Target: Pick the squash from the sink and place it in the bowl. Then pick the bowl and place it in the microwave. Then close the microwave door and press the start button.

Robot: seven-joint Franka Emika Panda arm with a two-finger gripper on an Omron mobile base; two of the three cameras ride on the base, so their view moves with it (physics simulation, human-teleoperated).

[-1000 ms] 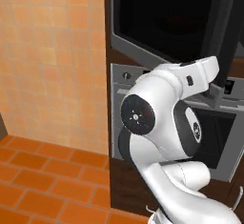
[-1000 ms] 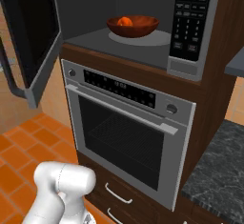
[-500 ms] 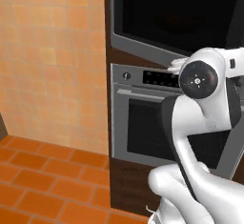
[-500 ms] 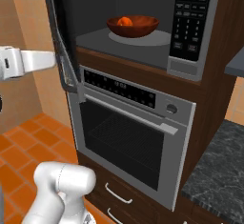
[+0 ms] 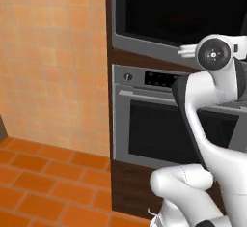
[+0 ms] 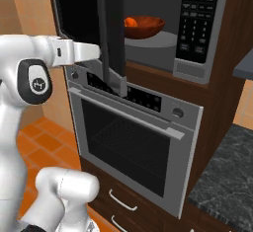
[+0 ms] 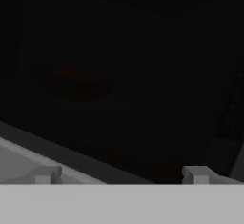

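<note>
Plainly the microwave door (image 6: 111,28) is a stiff hinged panel — push flat against its outer face, gripper (image 7: 121,174) spread wide, holding nothing.

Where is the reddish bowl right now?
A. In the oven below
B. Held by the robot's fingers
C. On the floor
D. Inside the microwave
D: the bowl sits on the floor of the microwave cavity with the squash in it, behind the half-closed door.
</note>
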